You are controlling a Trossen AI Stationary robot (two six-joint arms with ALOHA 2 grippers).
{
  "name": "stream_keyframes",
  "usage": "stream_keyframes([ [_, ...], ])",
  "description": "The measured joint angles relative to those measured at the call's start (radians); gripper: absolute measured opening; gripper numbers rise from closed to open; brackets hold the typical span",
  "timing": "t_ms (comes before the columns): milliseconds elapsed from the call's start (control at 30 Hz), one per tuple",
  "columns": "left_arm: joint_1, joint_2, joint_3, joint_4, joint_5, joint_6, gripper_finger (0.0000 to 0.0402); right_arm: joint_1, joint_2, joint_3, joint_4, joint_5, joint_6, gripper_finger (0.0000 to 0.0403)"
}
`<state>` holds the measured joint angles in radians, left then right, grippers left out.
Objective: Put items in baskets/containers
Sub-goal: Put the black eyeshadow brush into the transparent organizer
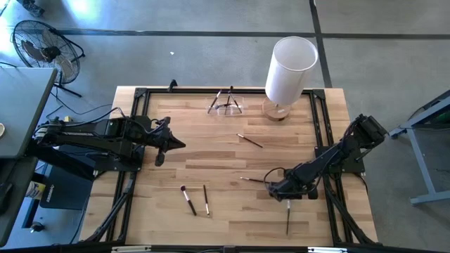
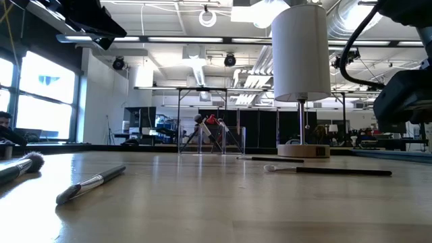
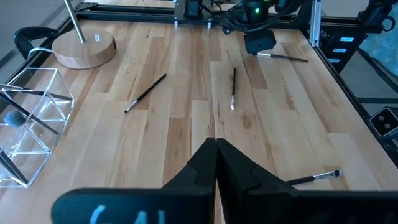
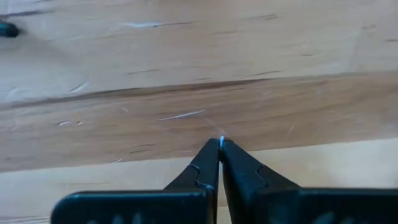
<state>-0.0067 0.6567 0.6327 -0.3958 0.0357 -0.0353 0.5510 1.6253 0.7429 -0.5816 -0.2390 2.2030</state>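
My right gripper (image 1: 269, 187) hangs low over the table (image 1: 211, 169), jaws closing on a makeup brush (image 1: 252, 180) at its metal end. I'd finish closing, lift it, then carry to the clear holder (image 1: 226, 104). Left gripper (image 1: 160, 159) waits closed.

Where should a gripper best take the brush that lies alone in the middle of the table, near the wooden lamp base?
Probably at mid-handle of the brush, coming straight down from above: it lies flat on bare wood, thin and straight, with free space on both sides for the fingers to close across it.
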Motion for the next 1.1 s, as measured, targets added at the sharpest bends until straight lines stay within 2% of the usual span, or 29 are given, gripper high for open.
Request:
stream_keyframes([
  [200, 0.0, 0.0, 0.0, 0.0, -0.001, 0.002, 0.0, 0.002, -0.018, -0.002, 0.006, 0.053, -0.061, 0.0004],
  [267, 0.0, 0.0, 0.0, 0.0, -0.02, 0.004, 0.0, 0.004, -0.048, -0.003, 0.005, 0.111, -0.096, 0.0004],
  [433, 0.0, 0.0, 0.0, 0.0, -0.11, 0.005, 0.0, -0.003, -0.141, 0.051, -0.055, 0.392, -0.223, 0.0002],
  [700, 0.0, 0.0, 0.0, 0.004, -0.132, 0.005, 0.0, -0.044, -0.226, 0.14, -0.056, 0.719, -0.603, 0.0001],
  [867, 0.0, 0.0, 0.0, 0.011, -0.137, 0.004, 0.0, -0.148, -0.265, 0.181, 0.004, 0.864, -0.871, 0.0],
  [967, 0.0, 0.0, 0.0, 0.035, -0.156, -0.015, 0.0, -0.256, -0.275, 0.192, 0.072, 0.868, -1.084, 0.0],
  [1100, 0.0, 0.0, 0.0, 0.065, -0.235, -0.051, 0.0, -0.454, -0.286, 0.193, 0.216, 0.705, -1.351, 0.0],
])
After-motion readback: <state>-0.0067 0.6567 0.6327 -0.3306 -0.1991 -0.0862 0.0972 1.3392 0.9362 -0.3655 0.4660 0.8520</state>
